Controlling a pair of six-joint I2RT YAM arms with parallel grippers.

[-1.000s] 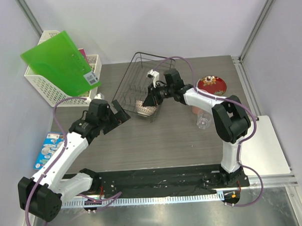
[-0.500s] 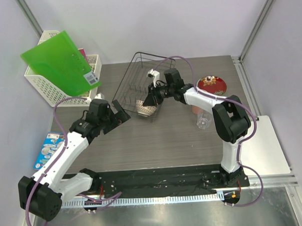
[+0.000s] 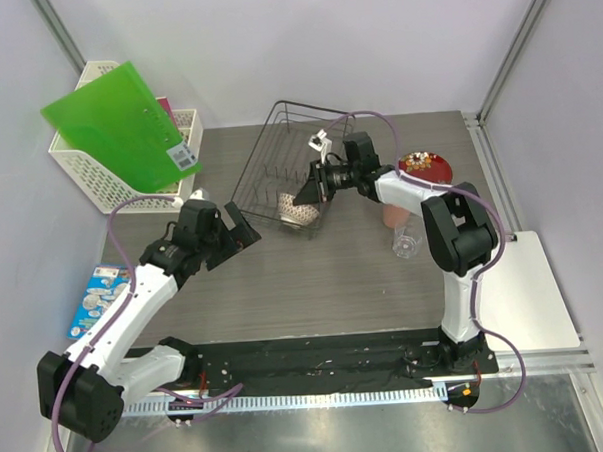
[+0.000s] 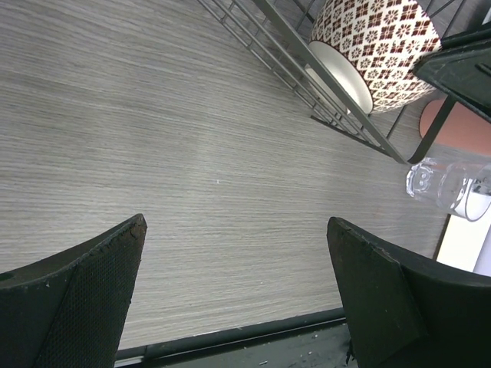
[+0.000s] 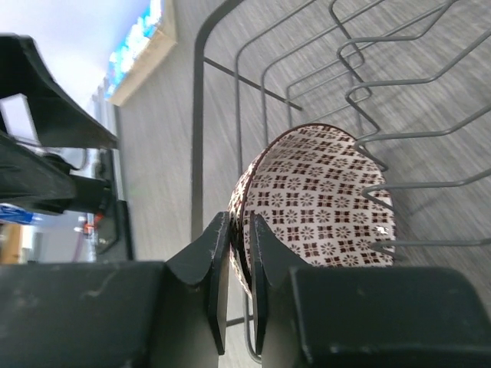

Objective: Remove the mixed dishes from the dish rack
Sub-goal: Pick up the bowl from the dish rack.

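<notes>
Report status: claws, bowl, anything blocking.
Left claw open over table. Right claw shut on bowl rim, bowl inside dish rack. Rack wires crowd the bowl.

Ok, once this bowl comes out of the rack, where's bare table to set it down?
Widest bare patch for the bowl: the table in front of the dish rack, bordered by the left arm, the clear cup and the black base strip. Crowded right of the rack: red plate, pink cup and clear cup sit close together.
</notes>
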